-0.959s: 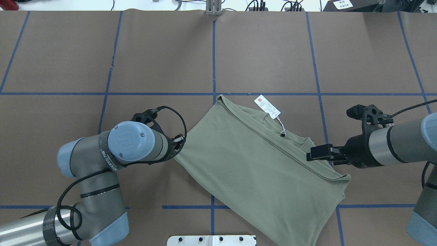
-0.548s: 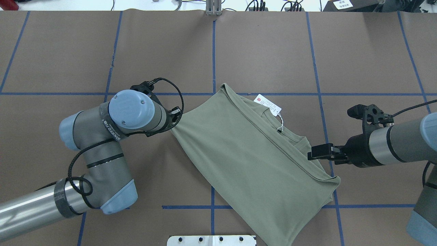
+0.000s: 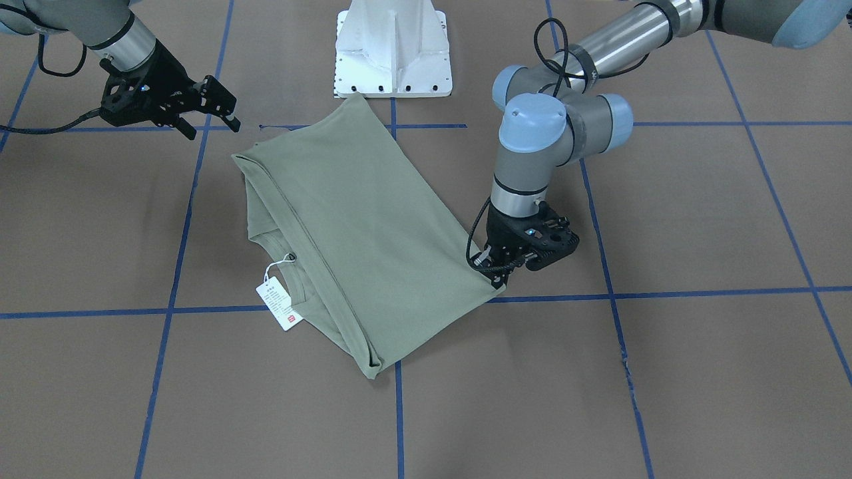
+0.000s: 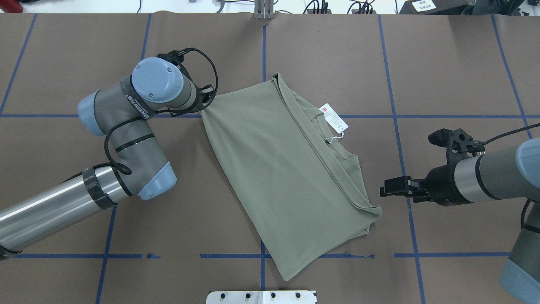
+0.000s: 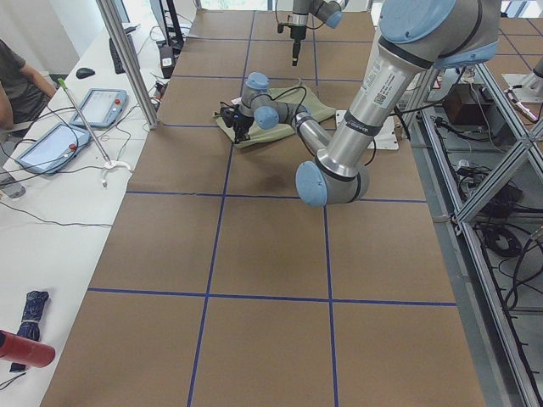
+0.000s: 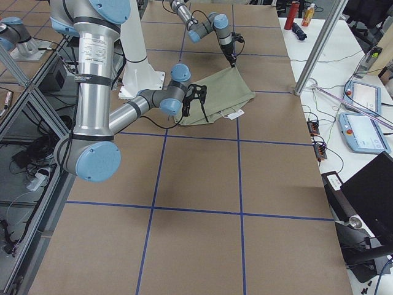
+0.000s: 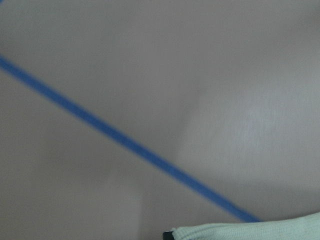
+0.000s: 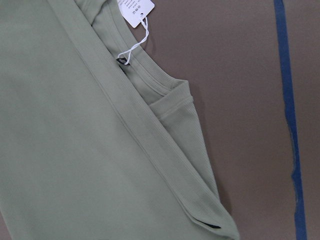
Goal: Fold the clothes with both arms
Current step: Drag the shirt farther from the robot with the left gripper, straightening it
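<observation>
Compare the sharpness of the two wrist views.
Left wrist view: blurred throughout, the blue tape line smeared and the shirt sliver at the bottom edge soft. Right wrist view: sharp, evenly lit, the collar ribbing and hang tag string crisp.

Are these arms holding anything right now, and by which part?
The left gripper pinches the green shirt at one corner. The right gripper holds nothing and is clear of it.

**Six cameras, one desk (image 4: 320, 55)**

Overhead looks forward and down on it; the front view faces steeply from opposite. Two end cameras look along it from afar. Wrist cameras sit close. Exterior views share the shirt (image 4: 274, 169).
</observation>
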`<state>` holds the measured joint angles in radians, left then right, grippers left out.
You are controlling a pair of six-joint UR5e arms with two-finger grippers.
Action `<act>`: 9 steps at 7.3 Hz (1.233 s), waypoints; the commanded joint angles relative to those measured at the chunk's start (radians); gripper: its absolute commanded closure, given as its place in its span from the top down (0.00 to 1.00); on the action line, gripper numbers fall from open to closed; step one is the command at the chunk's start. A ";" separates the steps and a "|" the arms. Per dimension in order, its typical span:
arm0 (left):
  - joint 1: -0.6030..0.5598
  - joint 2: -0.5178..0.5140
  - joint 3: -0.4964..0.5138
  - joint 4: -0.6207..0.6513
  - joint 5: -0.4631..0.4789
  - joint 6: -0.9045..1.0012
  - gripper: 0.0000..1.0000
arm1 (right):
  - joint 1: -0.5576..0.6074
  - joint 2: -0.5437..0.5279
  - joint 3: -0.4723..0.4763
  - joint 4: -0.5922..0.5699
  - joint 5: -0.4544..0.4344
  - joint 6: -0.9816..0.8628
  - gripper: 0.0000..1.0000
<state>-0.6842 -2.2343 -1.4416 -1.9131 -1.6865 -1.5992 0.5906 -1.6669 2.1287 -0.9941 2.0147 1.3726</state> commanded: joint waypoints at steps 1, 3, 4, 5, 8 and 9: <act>-0.063 -0.051 0.154 -0.122 0.001 0.083 0.00 | -0.001 0.001 -0.009 0.000 -0.001 0.000 1.00; -0.093 -0.180 0.361 -0.270 0.022 0.145 0.00 | 0.000 0.001 -0.010 0.000 -0.002 0.000 1.00; -0.094 -0.253 0.488 -0.381 0.063 0.159 0.00 | 0.000 0.001 -0.010 0.000 -0.002 0.000 1.00; -0.092 -0.340 0.629 -0.479 0.076 0.168 0.00 | 0.000 0.001 -0.009 0.000 -0.002 0.000 1.00; -0.081 -0.366 0.673 -0.532 0.114 0.294 0.99 | 0.000 -0.002 -0.010 -0.001 -0.002 0.000 1.00; -0.078 -0.366 0.676 -0.537 0.137 0.297 1.00 | 0.000 -0.002 -0.012 -0.001 -0.002 0.000 1.00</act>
<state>-0.7670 -2.5978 -0.7727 -2.4421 -1.5722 -1.3372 0.5906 -1.6683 2.1186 -0.9950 2.0127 1.3729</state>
